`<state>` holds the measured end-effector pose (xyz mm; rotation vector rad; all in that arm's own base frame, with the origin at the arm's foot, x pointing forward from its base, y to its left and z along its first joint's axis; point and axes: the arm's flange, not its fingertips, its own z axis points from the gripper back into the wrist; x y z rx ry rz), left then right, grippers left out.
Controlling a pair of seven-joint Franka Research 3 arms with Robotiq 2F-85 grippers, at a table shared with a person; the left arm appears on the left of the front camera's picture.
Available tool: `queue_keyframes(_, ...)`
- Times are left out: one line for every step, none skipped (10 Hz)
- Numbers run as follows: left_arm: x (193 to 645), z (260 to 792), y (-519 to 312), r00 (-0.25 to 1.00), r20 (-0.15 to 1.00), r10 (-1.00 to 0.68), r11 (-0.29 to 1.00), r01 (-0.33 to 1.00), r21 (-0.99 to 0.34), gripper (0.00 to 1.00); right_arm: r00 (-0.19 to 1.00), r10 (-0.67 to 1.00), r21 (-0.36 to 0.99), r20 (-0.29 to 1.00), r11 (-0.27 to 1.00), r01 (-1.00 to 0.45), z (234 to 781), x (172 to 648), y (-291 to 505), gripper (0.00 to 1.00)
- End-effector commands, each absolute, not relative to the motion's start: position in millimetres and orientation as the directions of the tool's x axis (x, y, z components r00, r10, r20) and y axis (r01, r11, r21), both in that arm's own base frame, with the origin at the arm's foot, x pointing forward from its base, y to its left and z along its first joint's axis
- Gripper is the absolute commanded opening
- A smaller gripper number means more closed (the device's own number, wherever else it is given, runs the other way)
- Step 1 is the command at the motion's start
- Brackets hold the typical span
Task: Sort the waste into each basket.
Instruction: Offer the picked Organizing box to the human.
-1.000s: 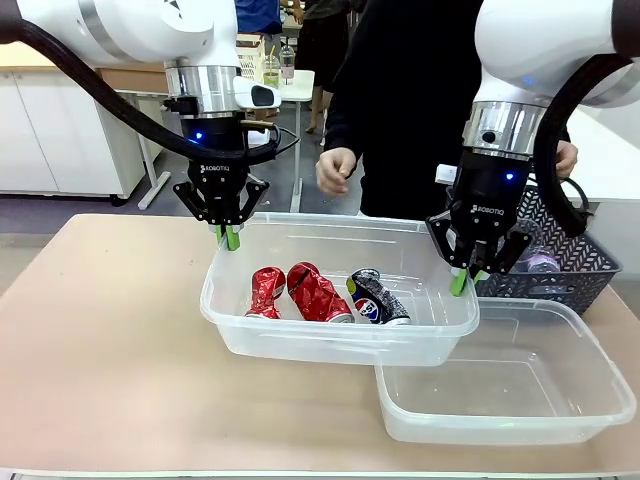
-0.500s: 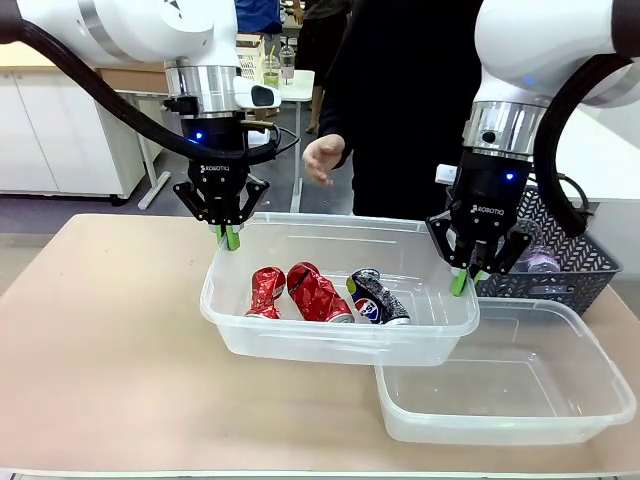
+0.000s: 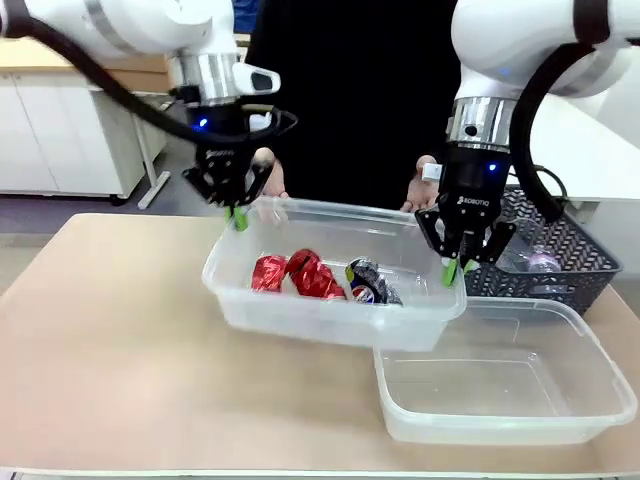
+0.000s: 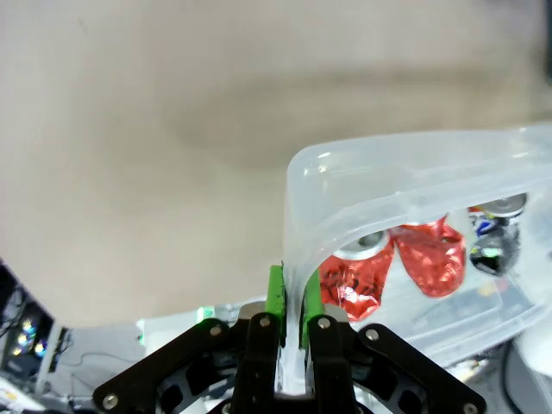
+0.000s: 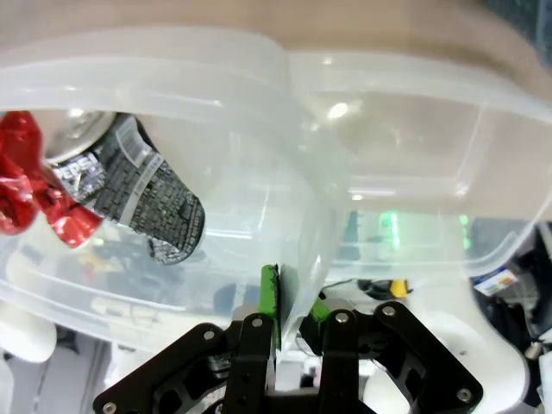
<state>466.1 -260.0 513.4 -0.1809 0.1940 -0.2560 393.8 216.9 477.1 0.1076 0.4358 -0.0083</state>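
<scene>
While both arms hold it, the clear rectangular plastic tub with the lipped rim (image 3: 320,318) hangs above the beige table (image 3: 100,330), tilted, its left end a little higher. The left gripper (image 3: 237,215) has its green pads pressed together on the rim at the tub's far left corner (image 4: 289,285). The right gripper (image 3: 452,270) pinches the rim at the right end in the same way (image 5: 293,289).

Inside this tub lie three crushed drink cans, side by side: two red cans (image 3: 268,272) (image 3: 312,277) and one dark can with silver and blue print (image 3: 370,283). The person's two hands (image 3: 268,175) (image 3: 420,190) are at the far rim of it.

A second clear plastic tub (image 3: 480,435) stands on the table at the right, and the first tub's right end overlaps its far left corner. Behind it stands one dark grey woven-pattern basket (image 3: 575,270), and one clear plastic bottle (image 3: 540,262) lies in it.
</scene>
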Motion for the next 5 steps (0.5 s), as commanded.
queue_keyframes(517.9, 533.0, -279.3, 0.958, -0.177, -0.225, 0.939, 0.165, -0.303, 0.1, 0.882, 0.125, 0.156, -0.455, 0.986, -0.06, 501.3, 459.9, 244.3, 0.07)
queue_keyframes(533.2, 535.4, -280.7, 0.975, -0.152, -0.16, 0.947, 0.108, -0.303, 0.1, 0.88, 0.206, 0.133, -0.429, 0.977, -0.164, 499.1, 468.4, 250.3, 0.07)
queue_keyframes(544.9, 530.1, -281.1, 0.975, -0.159, -0.156, 0.944, 0.1, -0.314, 0.1, 0.882, 0.159, 0.146, -0.444, 0.984, -0.104, 492.2, 485.6, 245.5, 0.07)
queue_keyframes(557.9, 519.8, -278.2, 0.969, -0.201, -0.142, 0.944, 0.071, -0.322, 0.1, 0.876, 0.163, 0.208, -0.453, 0.975, -0.074, 487.2, 506.8, 234.9, 0.07)
queue_keyframes(568.5, 510.7, -275.3, 0.964, -0.238, -0.119, 0.944, 0.036, -0.329, 0.1, 0.892, 0.148, 0.26, -0.428, 0.965, -0.035, 482.0, 523.7, 225.4, 0.07)
